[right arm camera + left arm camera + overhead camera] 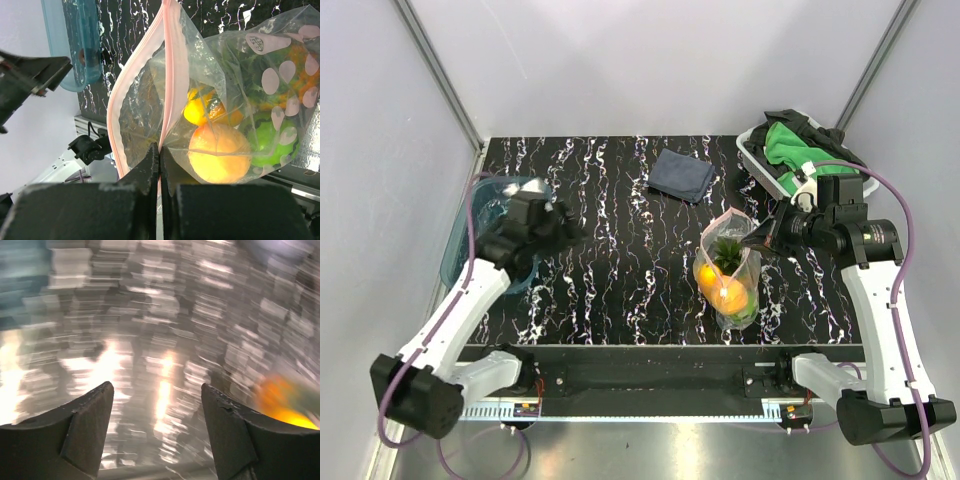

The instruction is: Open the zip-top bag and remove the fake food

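A: Right jaws?
B: Clenched on the pink zip strip (169,60) of the zip-top bag (210,85), upright right of centre on the worktop (610,290), fake food (219,152) inside.
A: Left jaws?
B: Spread apart, gripping nothing, well left of the bag, near the blue tub (460,235).

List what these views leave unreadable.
Left wrist view: motion blur smears everything beyond the left fingers; the orange patch at right is unidentifiable.
Right wrist view: the right fingers hide the pinched part of the zip-top bag; crinkled plastic obscures the fake food count.
Top view: bag mouth small but visibly open.
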Action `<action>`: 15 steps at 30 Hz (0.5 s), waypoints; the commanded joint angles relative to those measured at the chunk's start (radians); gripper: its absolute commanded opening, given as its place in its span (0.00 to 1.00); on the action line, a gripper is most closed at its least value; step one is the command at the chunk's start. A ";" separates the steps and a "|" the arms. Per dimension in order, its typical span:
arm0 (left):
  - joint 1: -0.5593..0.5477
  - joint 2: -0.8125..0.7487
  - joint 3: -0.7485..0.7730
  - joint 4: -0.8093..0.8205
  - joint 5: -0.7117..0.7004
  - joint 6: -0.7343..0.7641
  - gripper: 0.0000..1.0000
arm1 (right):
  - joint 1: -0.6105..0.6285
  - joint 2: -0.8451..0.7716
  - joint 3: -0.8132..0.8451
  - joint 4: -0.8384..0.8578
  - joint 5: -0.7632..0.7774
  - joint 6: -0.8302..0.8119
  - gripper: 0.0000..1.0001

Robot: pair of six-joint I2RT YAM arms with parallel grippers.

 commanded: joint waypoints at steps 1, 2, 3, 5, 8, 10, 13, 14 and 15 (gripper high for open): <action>-0.278 0.043 0.205 0.216 0.149 -0.084 0.70 | 0.009 -0.015 0.026 0.014 -0.019 0.000 0.00; -0.329 0.089 0.248 0.236 0.164 -0.072 0.68 | 0.009 -0.013 0.029 0.018 -0.021 0.000 0.00; -0.380 0.114 0.285 0.271 0.165 -0.058 0.67 | 0.009 -0.013 0.040 0.020 -0.022 -0.006 0.00; -0.504 0.195 0.380 0.313 0.187 -0.011 0.58 | 0.008 -0.012 0.046 0.022 -0.013 -0.011 0.00; -0.618 0.313 0.509 0.341 0.200 0.046 0.45 | 0.009 -0.009 0.069 0.012 -0.021 -0.008 0.00; -0.672 0.393 0.571 0.339 0.247 0.098 0.40 | 0.009 -0.027 0.066 0.023 -0.024 -0.002 0.00; -0.703 0.459 0.626 0.342 0.292 0.121 0.35 | 0.009 -0.038 0.048 0.008 -0.004 -0.006 0.00; -0.707 0.474 0.637 0.348 0.313 0.125 0.33 | 0.008 -0.038 0.035 0.005 -0.012 -0.003 0.00; -0.715 0.488 0.644 0.347 0.318 0.128 0.32 | 0.009 -0.038 0.031 0.003 -0.018 0.000 0.00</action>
